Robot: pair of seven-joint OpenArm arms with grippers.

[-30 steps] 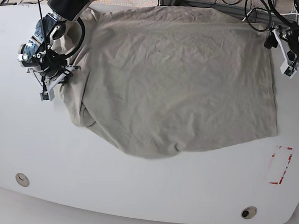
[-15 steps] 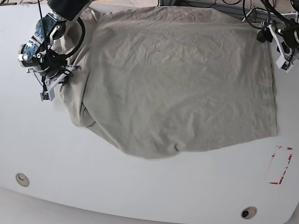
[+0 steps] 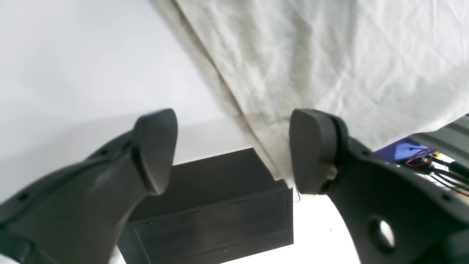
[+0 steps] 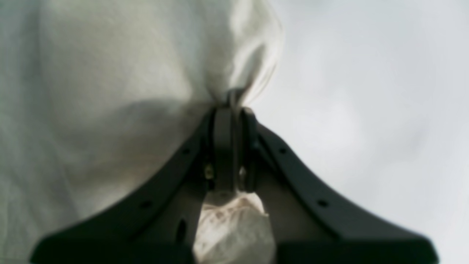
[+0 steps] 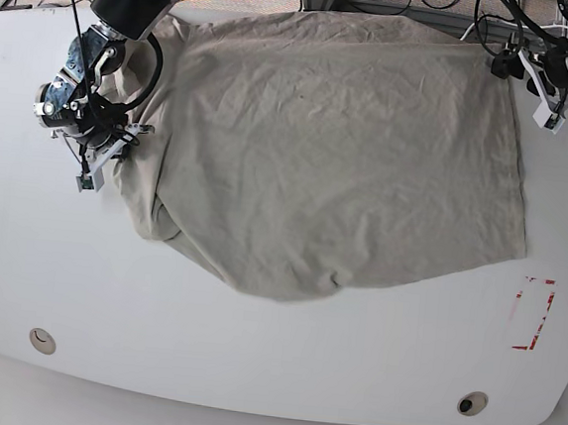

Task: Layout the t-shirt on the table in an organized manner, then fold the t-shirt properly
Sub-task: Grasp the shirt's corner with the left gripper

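Nearest the base camera, the white desk [image 5: 250, 369] shows two small round holes [image 5: 42, 341] at about 7 and 5 o'clock near its front edge, and a red-outlined rectangle mark [image 5: 534, 314] at about 4 o'clock. Beyond these, the khaki-grey t-shirt [image 5: 339, 158] lies spread and wrinkled over the middle and far part of the desk, its near hem wavy and its 9 o'clock side bunched into folds. At that bunched side the right pincer [image 5: 97, 161] is clamped tight on a gathered fold of the t-shirt [image 4: 121, 73]. Farthest away, at about 1 o'clock by the shirt's far corner, the left pincer [image 5: 533, 90] hovers with jaws spread wide and nothing between them, the shirt's edge [image 3: 329, 58] just beyond its fingertips [image 3: 155, 146].
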